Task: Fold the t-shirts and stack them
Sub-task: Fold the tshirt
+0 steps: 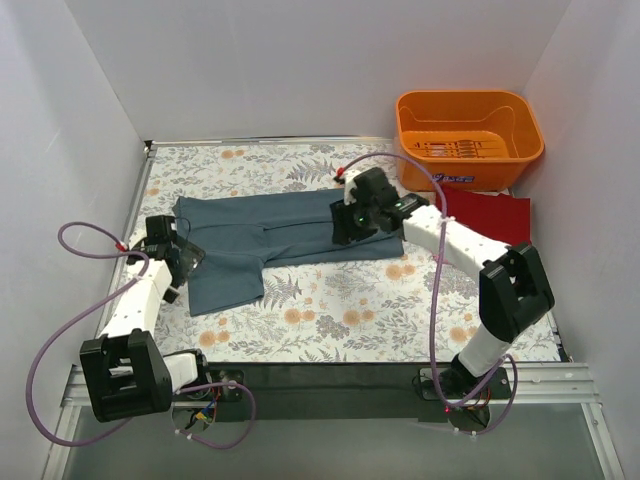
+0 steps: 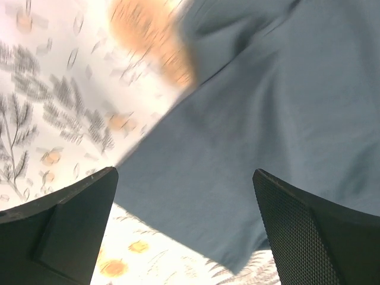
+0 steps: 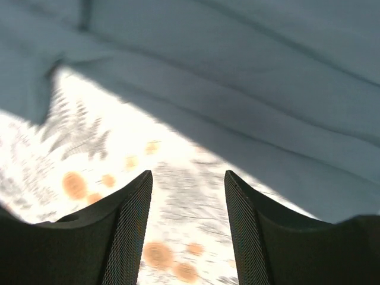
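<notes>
A slate blue-grey t-shirt (image 1: 270,235) lies spread across the floral table, one part reaching toward the near left. My left gripper (image 1: 180,262) hovers at the shirt's left edge. In the left wrist view, the left gripper (image 2: 184,196) is wide open above the blue cloth (image 2: 267,119), with nothing between its fingers. My right gripper (image 1: 350,228) is over the shirt's right end. In the right wrist view, the right gripper (image 3: 189,196) is open over bare tablecloth, just off the folded blue hem (image 3: 249,101). A dark red t-shirt (image 1: 490,213) lies folded at the right.
An orange plastic basket (image 1: 470,125) stands at the back right corner, behind the red shirt. White walls close in the table (image 1: 350,310) on the left, back and right. Purple cables loop beside both arms.
</notes>
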